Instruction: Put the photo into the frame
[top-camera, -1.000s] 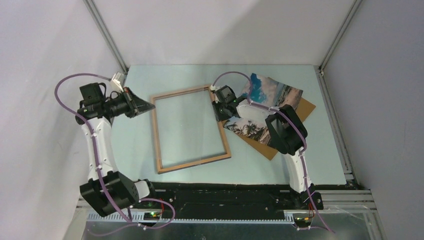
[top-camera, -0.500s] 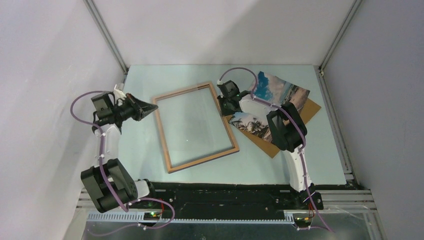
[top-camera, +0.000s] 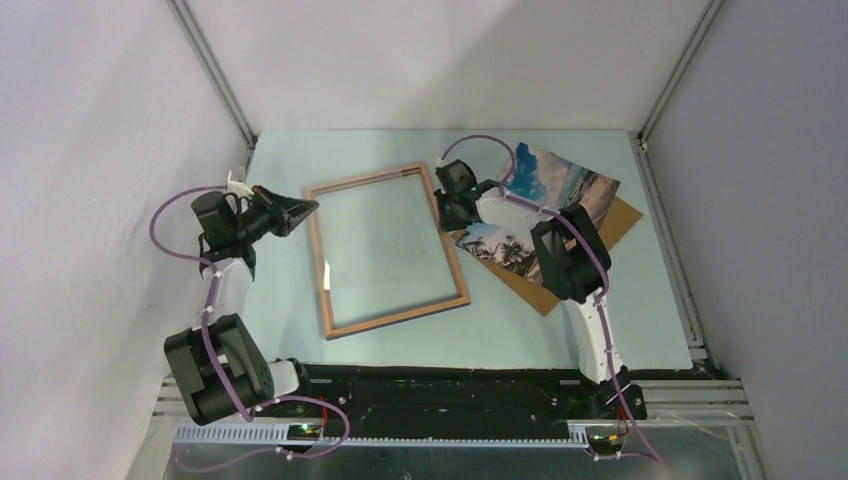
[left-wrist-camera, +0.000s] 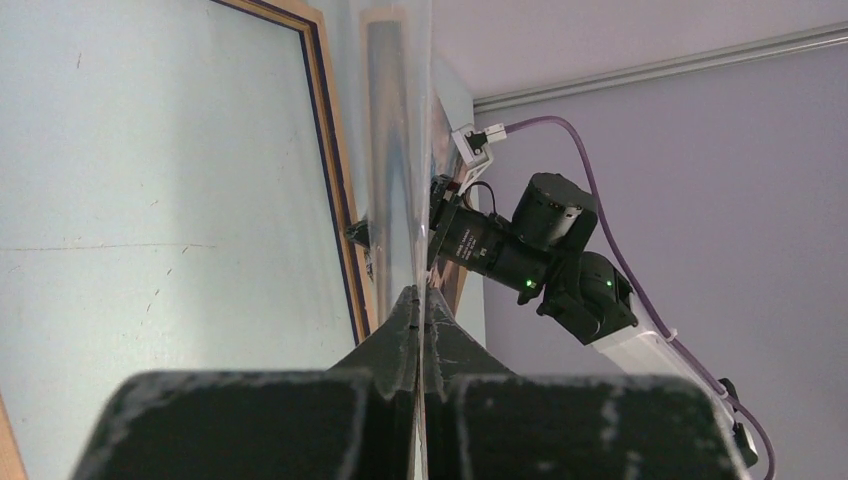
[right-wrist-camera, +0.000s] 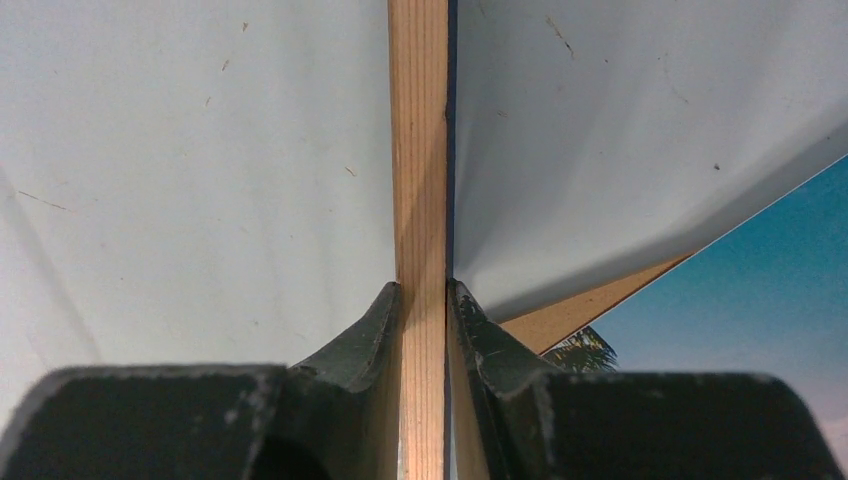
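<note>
While the right gripper (right-wrist-camera: 422, 292) has its jaws clamped narrowly on one light wooden rail of the thin-railed rectangular frame (right-wrist-camera: 420, 150), the left gripper (left-wrist-camera: 418, 300) has its jaws pinched fully together. They appear to be pinching the edge of a thin clear sheet (left-wrist-camera: 400, 150) that is held up above the frame.

From above, the right jaws sit near the middle of the frame's right rail and the left jaws at its far left corner. The frame is thus held only by the right arm, on the pale blue-green surface (top-camera: 290, 320).

Just right of the frame, partly under the right arm, the large rectangular beach photo (top-camera: 570, 185) of blue sky and palms lies picture side up on a solid brown backing board (top-camera: 615, 215). I cannot tell whether its near corner touches the rail.

By my reading the task is at an early stage. The frame is being handled, the photo is not yet picked up, and laying it within the rails is left to do.
</note>
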